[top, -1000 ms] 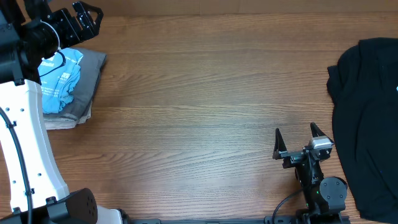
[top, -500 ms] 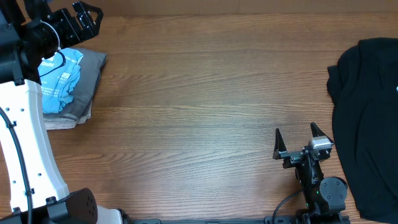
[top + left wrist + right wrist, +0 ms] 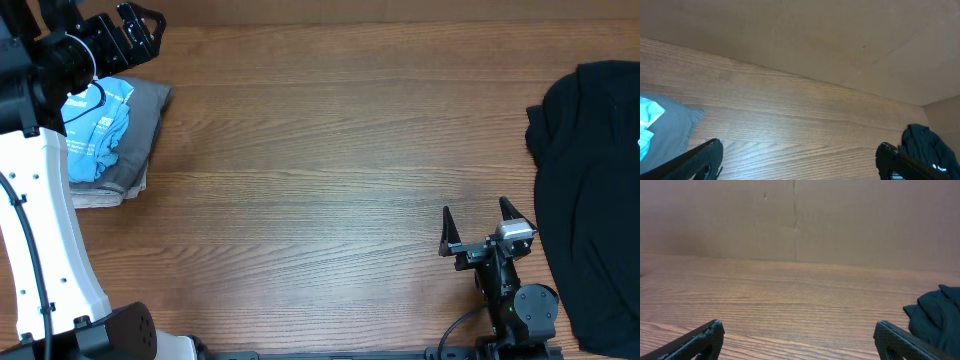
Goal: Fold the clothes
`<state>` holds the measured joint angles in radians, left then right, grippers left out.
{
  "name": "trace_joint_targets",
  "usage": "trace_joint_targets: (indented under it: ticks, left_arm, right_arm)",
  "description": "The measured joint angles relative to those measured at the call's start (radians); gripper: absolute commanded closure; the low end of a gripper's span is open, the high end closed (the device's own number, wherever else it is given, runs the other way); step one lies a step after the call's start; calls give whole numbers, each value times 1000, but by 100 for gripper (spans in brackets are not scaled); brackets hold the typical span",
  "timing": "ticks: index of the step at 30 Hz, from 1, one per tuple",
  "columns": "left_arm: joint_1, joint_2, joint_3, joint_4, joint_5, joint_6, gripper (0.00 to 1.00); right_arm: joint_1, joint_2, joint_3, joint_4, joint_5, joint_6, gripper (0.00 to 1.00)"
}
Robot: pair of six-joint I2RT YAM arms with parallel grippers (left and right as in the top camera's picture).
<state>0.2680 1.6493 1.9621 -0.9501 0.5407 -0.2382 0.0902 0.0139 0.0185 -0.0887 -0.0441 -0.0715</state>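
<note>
The light blue T-shirt lies folded on top of a grey folded garment at the table's far left; a corner of it shows in the left wrist view. My left gripper is open and empty, raised above the table just behind that stack; its fingers frame bare wood in the left wrist view. My right gripper is open and empty near the front edge, right of centre; its view shows bare wood between the fingers.
A black garment lies spread at the table's right side; its edge shows in the right wrist view and far off in the left wrist view. A white folded cloth lies under the grey one. A brown wall stands behind the table.
</note>
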Motion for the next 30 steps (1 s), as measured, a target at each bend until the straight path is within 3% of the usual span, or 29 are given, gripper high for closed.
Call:
trace_joint_targets:
  ticks: [21,30]
  left_arm:
    - [0,-6,-2,0,-8,0,0]
    - [0,-241,-11,-3,-23,0,0]
  right_arm:
    - [0,0,0,0,0,0,0]
    - [0,0,0,0,0,-1,0]
